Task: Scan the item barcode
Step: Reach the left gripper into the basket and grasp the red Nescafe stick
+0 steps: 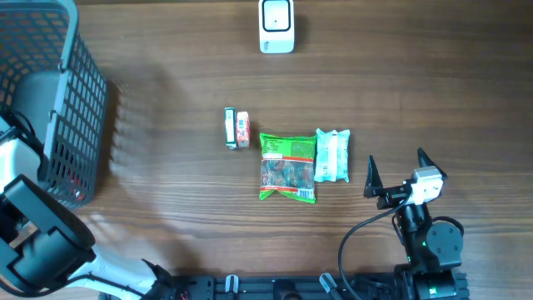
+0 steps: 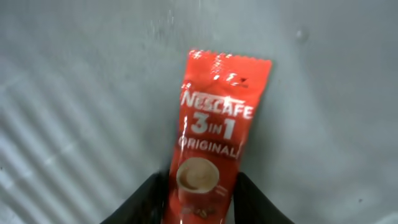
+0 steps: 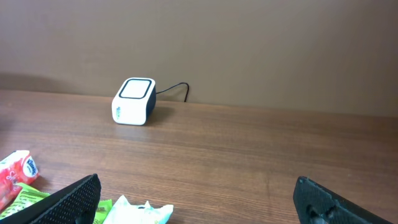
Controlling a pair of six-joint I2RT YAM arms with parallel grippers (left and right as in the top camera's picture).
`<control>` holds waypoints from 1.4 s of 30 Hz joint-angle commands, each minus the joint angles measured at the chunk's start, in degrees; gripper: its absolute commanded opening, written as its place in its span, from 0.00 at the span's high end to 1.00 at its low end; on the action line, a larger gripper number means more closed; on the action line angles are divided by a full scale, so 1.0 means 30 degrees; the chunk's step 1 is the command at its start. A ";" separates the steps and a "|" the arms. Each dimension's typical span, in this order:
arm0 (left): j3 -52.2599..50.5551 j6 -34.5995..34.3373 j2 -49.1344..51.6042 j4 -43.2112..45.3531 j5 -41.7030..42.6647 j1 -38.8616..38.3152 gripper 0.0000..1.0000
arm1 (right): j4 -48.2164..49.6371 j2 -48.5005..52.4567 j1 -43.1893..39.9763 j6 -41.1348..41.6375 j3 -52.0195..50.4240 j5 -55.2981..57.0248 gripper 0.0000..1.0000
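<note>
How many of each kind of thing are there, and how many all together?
Packets: 4, the green bag, white pack, small red packet and small green-and-white packet
Coffee sachets: 1, the red sachet
Scanners: 1, the white scanner
Baskets: 1, the grey basket
Total: 7

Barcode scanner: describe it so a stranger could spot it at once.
On the wooden table, look to the top edge in the overhead view. The barcode scanner stands alone, beyond the packets. Unlike those soft wrappers, it is a white box with a dark-rimmed window.
</note>
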 commanded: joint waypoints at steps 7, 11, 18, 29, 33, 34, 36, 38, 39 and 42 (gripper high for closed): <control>0.0175 -0.0117 0.0590 0.3949 0.2193 0.0299 0.72 | 0.0087 -0.0029 -0.0095 -0.0036 -0.0022 0.0117 0.00; 0.0182 -0.0109 0.0590 0.5085 0.2331 0.0299 0.70 | 0.0087 -0.0029 -0.0095 -0.0044 -0.0022 0.0117 0.00; 0.0189 -0.0117 0.0590 0.5260 0.2331 0.0299 0.72 | 0.0087 -0.0029 -0.0095 -0.0044 -0.0022 0.0117 0.00; 0.0954 -0.0117 -0.3512 0.4954 0.2324 0.0299 0.96 | 0.0087 -0.0029 -0.0095 -0.0044 -0.0022 0.0117 0.00; 0.1865 -0.0328 -0.7402 0.4896 0.2317 0.0299 0.96 | 0.0087 -0.0029 -0.0095 -0.0036 -0.0022 0.0117 0.00; 0.1967 -0.0699 -0.8437 0.4925 0.2324 0.0299 0.96 | 0.0087 -0.0029 -0.0095 -0.0036 -0.0022 0.0117 0.00; 0.1982 -0.1523 -0.9967 0.4976 0.2339 0.0291 0.96 | 0.0087 -0.0029 -0.0095 -0.0036 -0.0022 0.0117 0.00; 0.1982 -0.2710 -1.2109 0.4816 0.3606 0.0226 0.96 | 0.0087 -0.0029 -0.0095 -0.0036 -0.0022 0.0117 0.00; 0.1982 -0.3089 -1.3034 0.4728 0.4816 0.0168 0.96 | 0.0087 -0.0029 -0.0095 -0.0036 -0.0022 0.0117 0.00; 0.1982 -0.4160 -1.5424 0.3818 0.8976 -0.0386 0.96 | 0.0087 -0.0029 -0.0095 -0.0036 -0.0022 0.0117 0.00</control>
